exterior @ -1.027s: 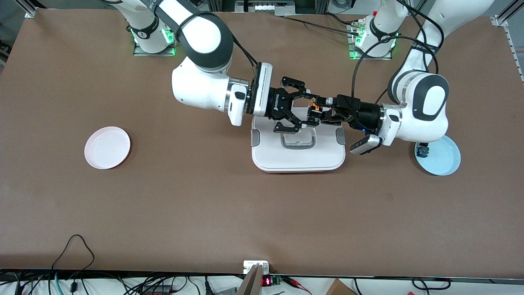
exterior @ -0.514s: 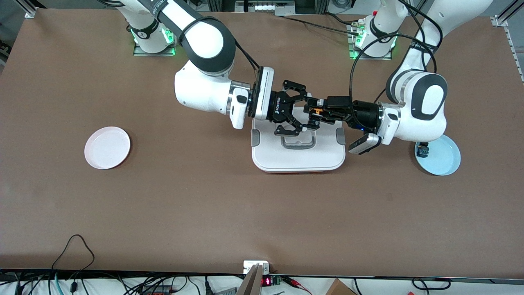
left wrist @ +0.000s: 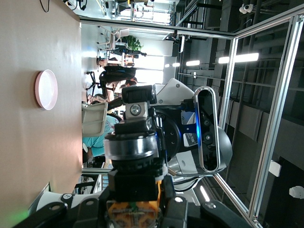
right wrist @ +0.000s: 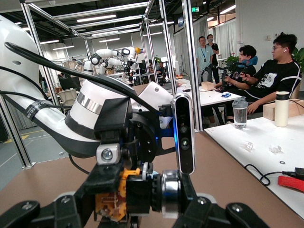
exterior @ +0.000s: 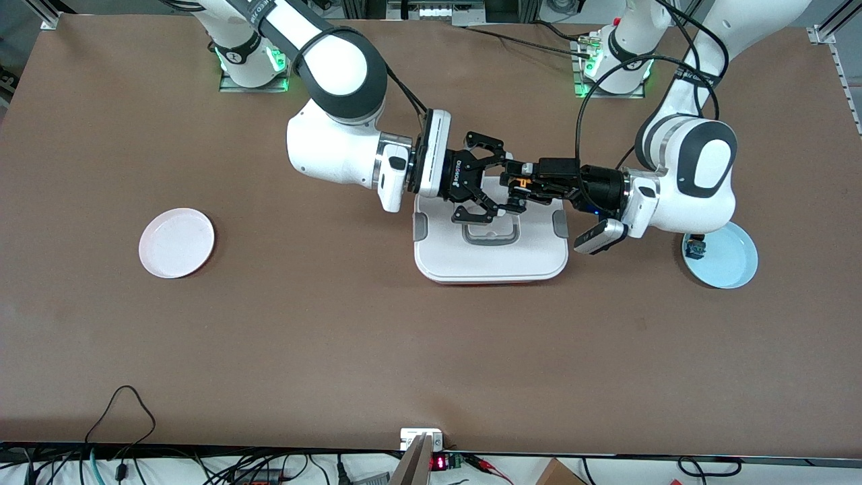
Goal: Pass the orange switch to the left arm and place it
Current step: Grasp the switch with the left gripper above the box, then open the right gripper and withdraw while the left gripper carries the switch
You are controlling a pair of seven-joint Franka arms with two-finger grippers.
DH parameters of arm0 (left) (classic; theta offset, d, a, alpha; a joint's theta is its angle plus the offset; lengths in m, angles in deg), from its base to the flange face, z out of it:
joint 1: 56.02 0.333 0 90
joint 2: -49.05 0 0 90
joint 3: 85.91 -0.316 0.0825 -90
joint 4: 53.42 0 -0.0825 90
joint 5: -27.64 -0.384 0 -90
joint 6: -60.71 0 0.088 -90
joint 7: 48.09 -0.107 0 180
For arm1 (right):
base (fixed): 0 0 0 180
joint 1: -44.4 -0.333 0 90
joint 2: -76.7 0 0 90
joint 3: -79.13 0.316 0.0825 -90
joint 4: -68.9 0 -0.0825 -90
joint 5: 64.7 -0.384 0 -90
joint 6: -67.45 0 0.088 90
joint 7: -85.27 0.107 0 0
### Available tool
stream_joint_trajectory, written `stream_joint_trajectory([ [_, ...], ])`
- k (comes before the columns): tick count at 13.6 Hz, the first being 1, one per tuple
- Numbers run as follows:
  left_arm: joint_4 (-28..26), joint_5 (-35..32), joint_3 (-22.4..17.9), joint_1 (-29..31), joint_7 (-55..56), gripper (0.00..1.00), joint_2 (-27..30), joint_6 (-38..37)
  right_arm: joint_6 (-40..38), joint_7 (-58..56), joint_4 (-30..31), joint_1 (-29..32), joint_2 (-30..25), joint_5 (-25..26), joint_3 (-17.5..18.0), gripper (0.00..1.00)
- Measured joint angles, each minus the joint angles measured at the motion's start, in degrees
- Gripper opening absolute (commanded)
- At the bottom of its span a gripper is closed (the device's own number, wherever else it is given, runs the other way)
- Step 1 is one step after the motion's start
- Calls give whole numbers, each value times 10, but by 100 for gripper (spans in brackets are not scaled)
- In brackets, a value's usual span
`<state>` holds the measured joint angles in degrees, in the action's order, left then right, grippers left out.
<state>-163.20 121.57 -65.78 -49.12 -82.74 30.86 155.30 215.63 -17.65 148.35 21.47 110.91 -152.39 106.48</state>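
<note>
The orange switch (exterior: 519,179) hangs in the air over the white box (exterior: 491,259), above the box's edge nearest the arm bases. My left gripper (exterior: 524,183) is shut on it. In the left wrist view the switch (left wrist: 135,190) shows its black body and orange end between my left gripper's (left wrist: 135,211) fingers. My right gripper (exterior: 504,183) faces the left one. It too is shut, with one finger on each end of the switch. In the right wrist view the switch (right wrist: 142,192) lies crosswise between the fingers of my right gripper (right wrist: 145,202).
A pale pink plate (exterior: 176,242) lies toward the right arm's end of the table. A light blue plate (exterior: 731,259) lies toward the left arm's end, under the left arm's wrist, with a small dark switch (exterior: 693,250) on it.
Over the last second my left gripper has shut on the switch above the box, and the switch still sits between my right gripper's fingers. Nothing has moved in the last half second.
</note>
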Motion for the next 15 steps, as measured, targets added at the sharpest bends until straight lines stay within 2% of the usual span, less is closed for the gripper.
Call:
stream_joint_trajectory([
  [4, 2, -2, -3, 14, -4, 5, 0, 0, 0, 0, -1, 9, 0, 0, -5, 100],
  [6, 10, -38, -5, 22, -4, 5, 0, -1, -7, 0, -1, 21, 0, -2, -5, 100],
  [9, 41, -175, -7, 51, 0, 5, 0, -5, -75, 1, -4, 59, 0, -2, -7, 100],
  [12, 79, -382, -8, 80, 4, 5, 0, -19, -180, 1, -6, 118, 0, 4, -11, 100],
  [15, 127, -578, -8, 92, 4, 5, 0, -49, -272, 1, -6, 171, -1, 58, -12, 100],
])
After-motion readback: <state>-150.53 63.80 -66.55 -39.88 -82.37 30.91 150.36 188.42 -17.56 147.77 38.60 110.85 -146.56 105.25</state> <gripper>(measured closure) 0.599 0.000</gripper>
